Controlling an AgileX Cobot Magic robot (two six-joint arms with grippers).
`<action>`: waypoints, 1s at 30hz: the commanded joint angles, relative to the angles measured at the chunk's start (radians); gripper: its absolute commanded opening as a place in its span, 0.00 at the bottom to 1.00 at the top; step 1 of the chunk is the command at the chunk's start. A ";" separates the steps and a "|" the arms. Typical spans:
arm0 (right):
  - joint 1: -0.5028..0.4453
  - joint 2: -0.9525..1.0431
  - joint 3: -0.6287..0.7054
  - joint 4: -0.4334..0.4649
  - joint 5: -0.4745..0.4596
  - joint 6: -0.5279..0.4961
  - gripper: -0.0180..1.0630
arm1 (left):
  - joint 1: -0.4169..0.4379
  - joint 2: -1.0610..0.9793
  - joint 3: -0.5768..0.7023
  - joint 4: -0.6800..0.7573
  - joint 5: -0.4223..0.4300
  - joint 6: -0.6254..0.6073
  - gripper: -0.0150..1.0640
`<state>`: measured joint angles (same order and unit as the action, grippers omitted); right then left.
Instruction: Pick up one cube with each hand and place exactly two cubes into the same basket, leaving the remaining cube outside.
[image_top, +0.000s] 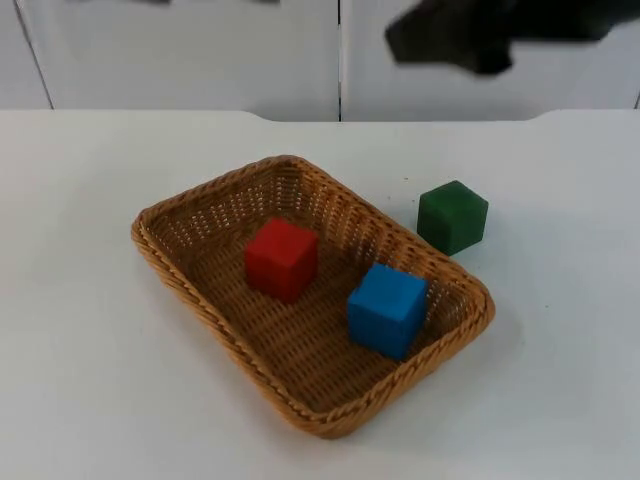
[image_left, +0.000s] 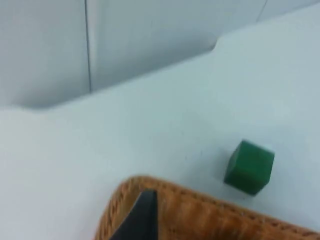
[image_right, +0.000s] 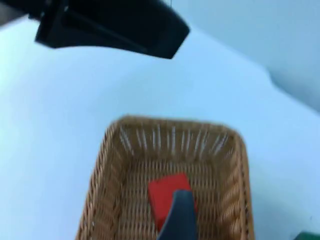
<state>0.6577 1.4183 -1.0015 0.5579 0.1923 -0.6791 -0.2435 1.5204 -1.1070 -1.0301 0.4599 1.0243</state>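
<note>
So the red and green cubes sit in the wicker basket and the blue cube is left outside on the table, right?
Not quite: the colours are swapped. The top view shows the red cube and the blue cube in the wicker basket, while the green cube stands outside on the table, beside the basket's far right rim.

Right arm (image_top: 480, 35): matt black, bulky, with rounded housing and a blunt end; no markings could be made out.
Left arm (image_right: 107, 25): black, smooth casing, long and tapering to a rounded tip, with a squared block at one end.
Left gripper fingertip (image_left: 140, 220): black, narrow, wedge-shaped, coming to a point.
Right gripper fingertip (image_right: 177, 217): dark grey-black, slim, with a rounded top.
</note>
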 joint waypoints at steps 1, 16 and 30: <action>0.005 -0.053 -0.003 0.003 0.022 -0.009 0.63 | -0.004 -0.047 -0.006 0.032 0.019 0.003 0.90; 0.005 -0.195 -0.003 0.003 0.145 -0.009 0.63 | -0.004 -0.227 -0.006 0.056 0.156 -0.008 0.90; 0.005 -0.258 -0.003 -0.011 0.269 -0.001 0.63 | -0.004 -0.355 -0.004 0.257 0.295 -0.171 0.90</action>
<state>0.6577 1.1783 -1.0015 0.5540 0.4319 -0.6791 -0.2435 1.2027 -1.1070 -0.8212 0.7128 0.8869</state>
